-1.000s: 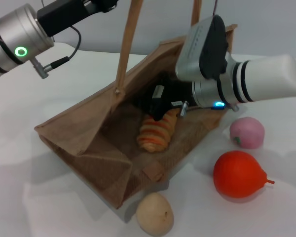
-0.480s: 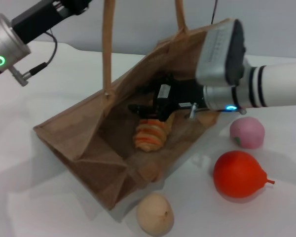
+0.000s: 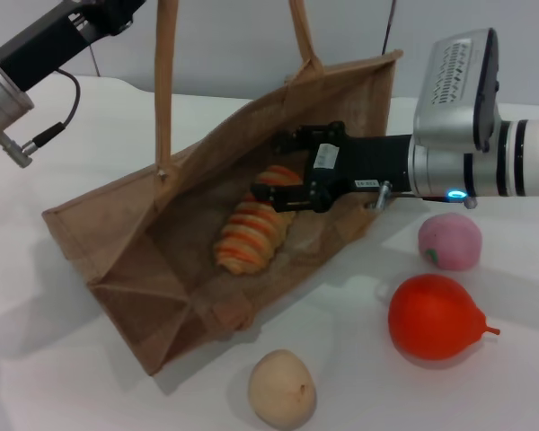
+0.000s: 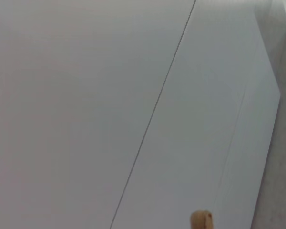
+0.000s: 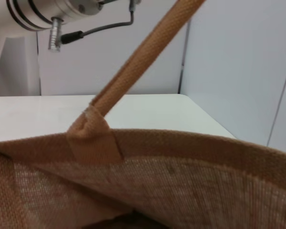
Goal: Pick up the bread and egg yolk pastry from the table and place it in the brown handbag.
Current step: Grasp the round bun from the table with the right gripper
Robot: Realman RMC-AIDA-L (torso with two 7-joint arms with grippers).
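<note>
The brown handbag [image 3: 135, 260] lies tilted on the table with its mouth toward my right arm. Its two handles [image 3: 164, 81] are pulled taut upward, out of the top of the head view. The striped bread [image 3: 250, 232] rests inside the bag on its lower wall. My right gripper [image 3: 274, 169] reaches into the bag mouth and stands open, with its lower finger just over the bread's upper end. The egg yolk pastry [image 3: 282, 388] sits on the table in front of the bag. My left arm [image 3: 36, 49] rises toward the handles, and its gripper is out of view. The right wrist view shows the bag rim [image 5: 181, 157] and one handle [image 5: 143, 57].
A pink ball [image 3: 450, 241] and a red-orange pear-shaped fruit [image 3: 434, 316] lie on the white table [image 3: 63, 377] to the right of the bag, under my right arm. In the left wrist view only a wall and a tip of tan handle [image 4: 200, 220] show.
The bag and its handles have swung to the left. My right gripper has let go of the bread. The bread has shifted left with the bag.
</note>
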